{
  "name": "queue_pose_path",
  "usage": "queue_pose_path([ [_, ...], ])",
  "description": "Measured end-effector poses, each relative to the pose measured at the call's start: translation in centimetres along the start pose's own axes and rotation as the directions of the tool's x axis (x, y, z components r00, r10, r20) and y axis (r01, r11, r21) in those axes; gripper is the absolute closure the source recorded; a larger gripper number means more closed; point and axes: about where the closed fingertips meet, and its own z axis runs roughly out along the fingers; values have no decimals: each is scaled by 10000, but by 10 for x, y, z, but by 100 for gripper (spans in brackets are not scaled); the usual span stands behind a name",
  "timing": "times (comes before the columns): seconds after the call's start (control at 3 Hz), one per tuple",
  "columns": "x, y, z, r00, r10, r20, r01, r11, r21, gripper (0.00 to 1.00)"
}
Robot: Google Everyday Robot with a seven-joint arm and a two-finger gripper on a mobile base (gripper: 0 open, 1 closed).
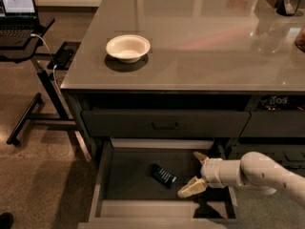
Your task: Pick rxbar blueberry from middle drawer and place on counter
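The rxbar blueberry (pixel 163 175), a small dark blue bar with pale print, lies flat on the bottom of the open middle drawer (pixel 133 180), near its centre. My gripper (pixel 194 173) reaches into the drawer from the right on a white arm. Its two cream fingers (pixel 191 188) are spread apart and empty, pointing left. The gripper sits just right of the bar, a short gap away, not touching it. The glossy grey counter (pixel 200 42) spreads above the drawers.
A white bowl (pixel 127 47) stands on the counter's left part. A closed drawer front (pixel 164 123) with a small handle sits above the open drawer. A black laptop stand (pixel 28 37) with a laptop is at the left. Dark objects stand at the counter's far right corner.
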Motion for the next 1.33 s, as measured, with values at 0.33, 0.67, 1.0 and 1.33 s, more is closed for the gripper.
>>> queue_pose_path([
  [0.33, 13, -27, 38, 9990, -423, 118, 419, 9984, 391, 0],
  [0.67, 13, -27, 38, 9990, -423, 118, 419, 9984, 391, 0],
  [1.0, 16, -25, 50, 9974, -717, -53, 719, 9949, 708, 0],
  [1.33, 24, -22, 79, 9915, -1245, -389, 1284, 9840, 1232, 0],
])
